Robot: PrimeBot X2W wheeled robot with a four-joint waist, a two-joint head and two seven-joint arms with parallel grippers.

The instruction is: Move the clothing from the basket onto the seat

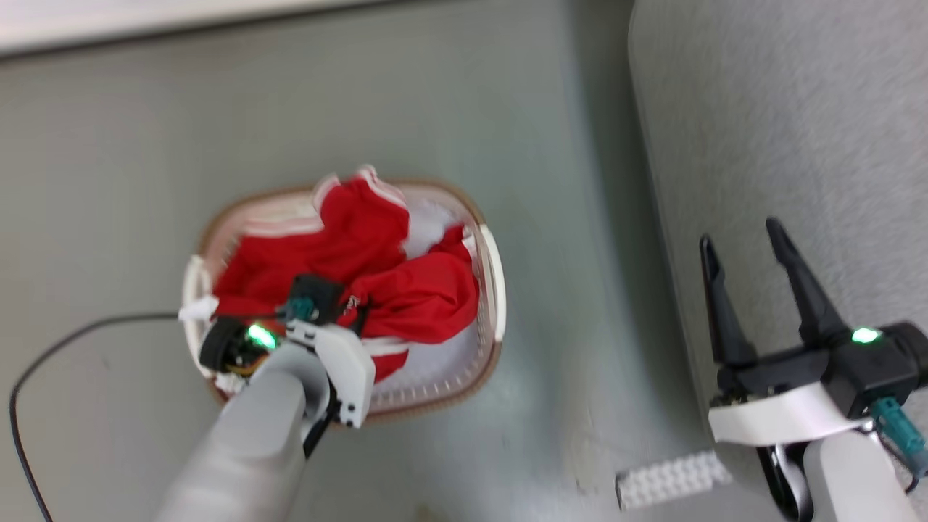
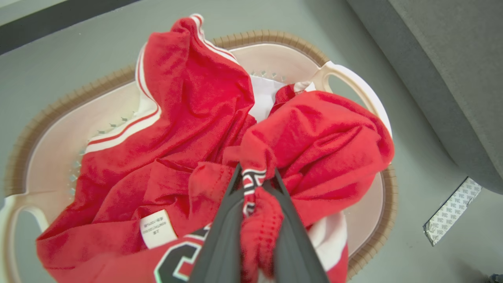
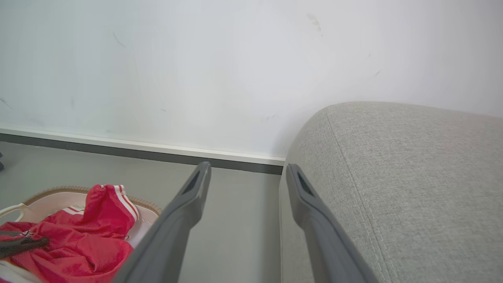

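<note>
The red jersey lies crumpled inside the oval basket, which stands on the grey floor just beside the sofa. One striped sleeve edge stands up above the far rim, and another bunch of red cloth bulges against the side handle nearest the sofa. A small white label shows on the near fold, next to dark lettering with white edging. A flat white pad peeks out from beneath the cloth at the far side of the basket.

The left end effector reaches down into the basket and is clenched on a gathered fold of the jersey; red cloth with a bit of striped trim is pinched between its two dark fingers, near the middle of the heap.

The right end effector hangs over the sofa's edge, well apart from the basket, its fingers spread wide and grasping nothing. In its wrist view the fingers point toward the white wall, with the sofa's rounded corner to one side and the basket low on the other.

A thin black cable runs over the basket's left side to the left end effector. A white patterned strip lies on the floor at the foot of the sofa
</note>
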